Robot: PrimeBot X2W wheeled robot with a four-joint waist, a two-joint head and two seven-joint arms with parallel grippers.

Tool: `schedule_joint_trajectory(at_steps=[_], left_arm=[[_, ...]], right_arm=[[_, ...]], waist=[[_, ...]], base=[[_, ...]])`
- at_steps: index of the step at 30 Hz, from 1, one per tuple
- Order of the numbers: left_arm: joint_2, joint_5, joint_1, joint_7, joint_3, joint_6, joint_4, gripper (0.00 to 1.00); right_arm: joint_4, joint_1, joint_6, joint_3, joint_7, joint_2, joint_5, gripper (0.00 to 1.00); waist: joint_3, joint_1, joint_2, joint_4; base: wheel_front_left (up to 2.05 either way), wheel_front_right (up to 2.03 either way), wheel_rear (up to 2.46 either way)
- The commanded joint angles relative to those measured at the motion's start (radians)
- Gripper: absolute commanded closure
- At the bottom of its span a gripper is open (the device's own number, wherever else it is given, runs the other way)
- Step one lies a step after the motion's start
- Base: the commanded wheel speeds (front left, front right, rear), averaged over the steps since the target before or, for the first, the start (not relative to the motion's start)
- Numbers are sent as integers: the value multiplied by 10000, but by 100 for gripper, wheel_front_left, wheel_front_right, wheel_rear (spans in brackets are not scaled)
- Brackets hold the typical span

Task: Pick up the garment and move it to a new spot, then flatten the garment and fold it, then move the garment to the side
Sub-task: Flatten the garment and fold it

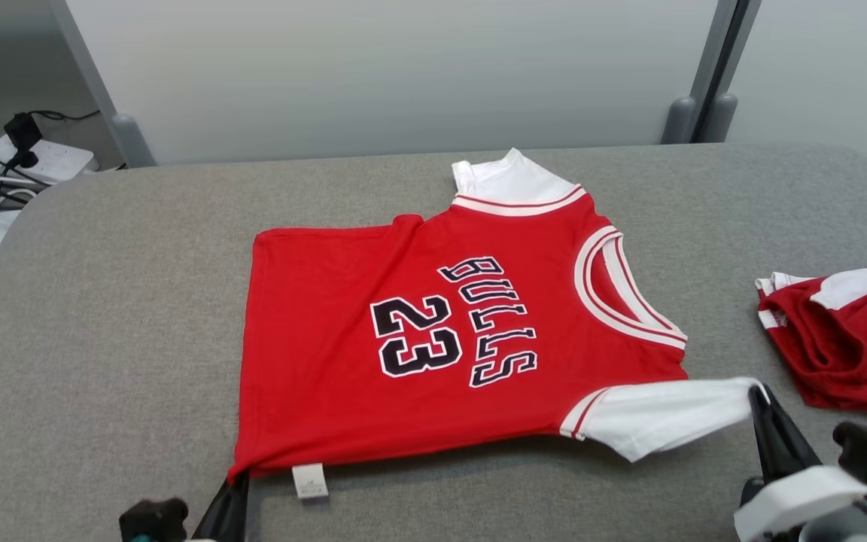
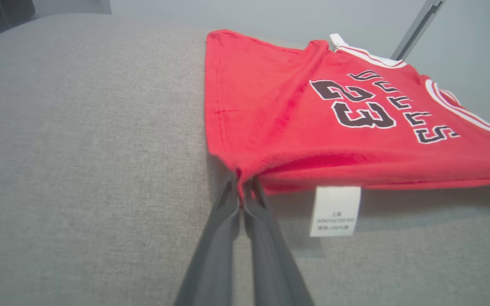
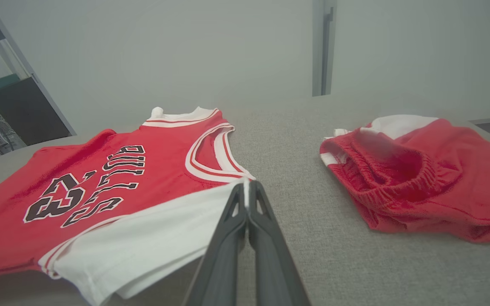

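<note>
The garment is a red jersey with white sleeves and "BULLS 23" in dark print, spread on the grey table, collar to the right. My left gripper is shut on its near bottom hem corner, lifting it a little; in the left wrist view the garment has that corner pinched by the left gripper. My right gripper is shut on the tip of the near white sleeve. The right wrist view shows the garment with its white cuff edge clamped in the right gripper.
A second crumpled red and white garment lies at the table's right edge, close to my right arm, also. A white care label hangs from the jersey's near side edge. A power strip with cables sits off the table's far left. Partition panels stand behind.
</note>
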Motion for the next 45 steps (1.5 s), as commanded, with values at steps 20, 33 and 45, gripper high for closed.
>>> schedule_joint_trajectory(at_steps=[20,33,45], left_arm=[[206,289,-3859,-63,-514,-70,1330,100],[151,654,-5523,-63,-622,-70,1789,0],[117,1015,-4719,-63,-115,625,637,0]], right_arm=[[1855,-4273,29,186,-61,81,-528,100],[3398,-6192,29,104,-61,287,-776,0],[2300,-5198,29,-1187,-61,273,-1093,0]], waist=[[1986,0,-1,486],[3343,0,-1,668],[2805,0,-1,603]], base=[[0,0,0],[0,0,0],[0,0,0]])
